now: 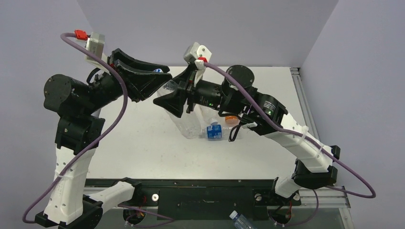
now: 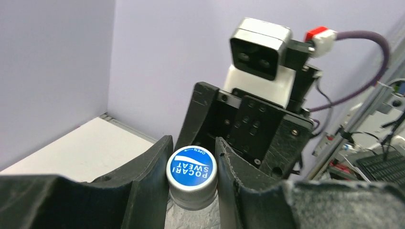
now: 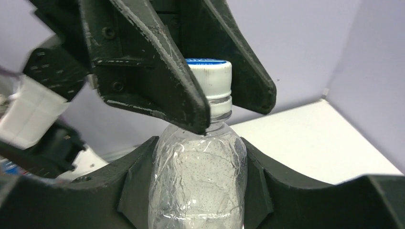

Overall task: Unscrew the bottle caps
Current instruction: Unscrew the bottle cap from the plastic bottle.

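A clear crinkled bottle (image 3: pixel 198 176) is held tilted off the table, with my right gripper (image 3: pixel 197 162) shut around its body. Its bottle cap (image 2: pixel 191 171) has white ridged sides and a blue top printed POCARI SWEAT. My left gripper (image 2: pixel 192 179) is shut on this cap, a finger pressed against each side. In the right wrist view the cap (image 3: pixel 210 78) sits between the left gripper's fingers (image 3: pixel 157 81). In the top view the two grippers meet above the table's back middle, left gripper (image 1: pixel 160 76) over right gripper (image 1: pixel 171 99).
More bottles lie on the table under the right arm: a clear one (image 1: pixel 191 128), a blue-labelled one (image 1: pixel 214 131) and an orange one (image 1: pixel 231 119). Another bottle (image 1: pixel 241 220) lies below the table's near edge. Walls close the back and sides.
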You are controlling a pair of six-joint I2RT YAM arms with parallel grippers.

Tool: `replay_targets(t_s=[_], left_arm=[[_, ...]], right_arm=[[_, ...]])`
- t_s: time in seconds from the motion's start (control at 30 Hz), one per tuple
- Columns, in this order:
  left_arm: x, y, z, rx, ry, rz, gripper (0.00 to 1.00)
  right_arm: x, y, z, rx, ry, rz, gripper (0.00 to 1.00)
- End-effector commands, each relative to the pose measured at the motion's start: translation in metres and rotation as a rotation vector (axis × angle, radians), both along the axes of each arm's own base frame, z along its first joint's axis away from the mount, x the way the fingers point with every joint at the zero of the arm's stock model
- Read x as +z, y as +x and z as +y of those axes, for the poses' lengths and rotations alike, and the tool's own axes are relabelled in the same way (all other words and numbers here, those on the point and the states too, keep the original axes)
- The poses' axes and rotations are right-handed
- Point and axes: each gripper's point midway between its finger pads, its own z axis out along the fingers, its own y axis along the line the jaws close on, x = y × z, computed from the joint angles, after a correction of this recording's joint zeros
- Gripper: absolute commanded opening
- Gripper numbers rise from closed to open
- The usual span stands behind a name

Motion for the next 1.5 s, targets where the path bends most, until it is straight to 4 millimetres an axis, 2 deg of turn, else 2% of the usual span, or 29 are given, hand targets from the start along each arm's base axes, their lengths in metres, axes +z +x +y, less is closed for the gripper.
replay_targets(t_s=[0.0,0.1,0.17,0.2,0.23,0.27,0.3,0.33,0.37,0.4,0.53,0.67,0.77,0.93,1.1,1.17,1.2,1.23,1.27,1.33,1.47], left_arm=[[0.003,0.024,0.015,0.198,0.023,-0.047,0.00],[-0.010,0.048,0.026,0.324,0.066,0.014,0.00],[-0.009,0.044,0.026,0.318,0.070,0.013,0.00],[-0.009,0.038,0.023,0.283,0.072,0.008,0.04],[-0.001,0.029,0.022,0.255,0.040,-0.006,0.17],[-0.003,0.021,0.018,0.206,0.037,-0.010,0.54],[0.011,0.007,0.020,0.173,-0.012,-0.049,0.76],[0.007,0.000,0.015,0.121,-0.010,-0.048,0.97],[0.014,-0.010,0.015,0.087,-0.045,-0.068,1.00],[0.019,-0.023,0.015,0.039,-0.063,-0.083,0.98],[0.020,-0.043,0.008,-0.092,-0.066,-0.071,0.97],[0.020,-0.059,0.003,-0.205,-0.051,-0.076,0.97],[0.018,-0.066,0.002,-0.248,-0.034,-0.078,1.00],[0.022,-0.065,0.002,-0.245,-0.034,-0.082,0.86],[0.025,-0.065,0.002,-0.252,-0.038,-0.074,0.78],[0.026,-0.066,0.002,-0.252,-0.040,-0.076,0.67],[0.028,-0.067,0.003,-0.251,-0.042,-0.081,0.52],[0.028,-0.067,0.003,-0.252,-0.044,-0.081,0.45],[0.029,-0.068,0.003,-0.254,-0.045,-0.082,0.34],[0.029,-0.069,0.003,-0.261,-0.044,-0.080,0.23],[0.031,-0.070,0.003,-0.269,-0.045,-0.077,0.18]], right_arm=[[-0.022,0.041,0.004,-0.364,-0.123,-0.030,0.00],[-0.026,0.048,0.002,-0.472,-0.175,-0.063,0.00],[-0.027,0.043,0.006,-0.438,-0.177,-0.068,0.00],[-0.028,0.043,0.006,-0.419,-0.170,-0.059,0.00],[-0.028,0.031,0.011,-0.334,-0.150,-0.041,0.00],[-0.026,0.032,0.010,-0.294,-0.132,-0.029,0.00],[-0.021,0.022,0.010,-0.191,-0.084,-0.003,0.00],[-0.017,0.015,0.008,-0.129,-0.054,0.007,0.00],[-0.009,0.003,0.005,-0.027,0.007,0.027,0.00],[-0.001,-0.005,0.001,0.024,0.057,0.019,0.00],[0.013,-0.047,-0.004,0.314,0.110,0.045,0.00],[0.022,-0.069,-0.009,0.469,0.147,0.056,0.00],[0.028,-0.071,-0.016,0.494,0.178,0.056,0.00],[0.029,-0.081,-0.025,0.548,0.173,0.028,0.00],[0.032,-0.073,-0.028,0.507,0.181,0.023,0.00],[0.032,-0.067,-0.028,0.488,0.182,0.027,0.00],[0.031,-0.064,-0.028,0.481,0.181,0.031,0.00],[0.029,-0.059,-0.027,0.465,0.178,0.037,0.00],[0.028,-0.056,-0.027,0.458,0.177,0.040,0.00],[0.028,-0.050,-0.027,0.443,0.186,0.048,0.00],[0.030,-0.041,-0.028,0.428,0.208,0.054,0.00]])
